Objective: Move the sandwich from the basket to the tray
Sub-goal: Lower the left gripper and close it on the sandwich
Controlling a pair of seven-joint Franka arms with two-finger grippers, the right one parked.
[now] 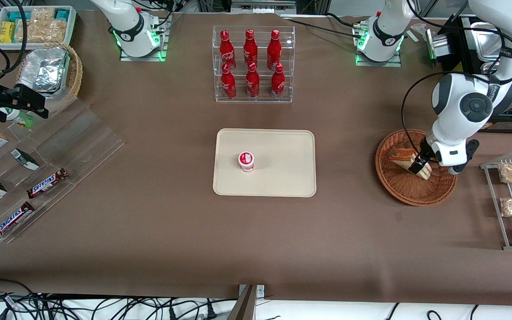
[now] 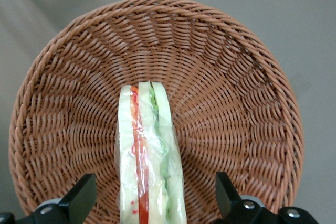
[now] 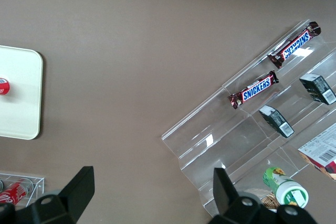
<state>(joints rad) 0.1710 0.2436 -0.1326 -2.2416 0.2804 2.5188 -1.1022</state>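
Brown tabletop: round woven basket (image 2: 63,77) cradles wedge sandwich (image 2: 149,156), claw (image 2: 152,203) straddling.

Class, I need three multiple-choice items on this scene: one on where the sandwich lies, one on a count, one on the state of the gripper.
1. Where does the sandwich lie?
A. on the tray
B. in the basket
C. in the bottle rack

2. How many red bottles stand in the clear rack?
A. four
B. six
C. eight

3. How is the gripper?
A. open, astride the sandwich
B. shut on a bottle
C. parked over the tray

Answers:
1 B, it rests on the basket's weave.
2 B, two rows of three.
3 A, a finger stands apart on either side.
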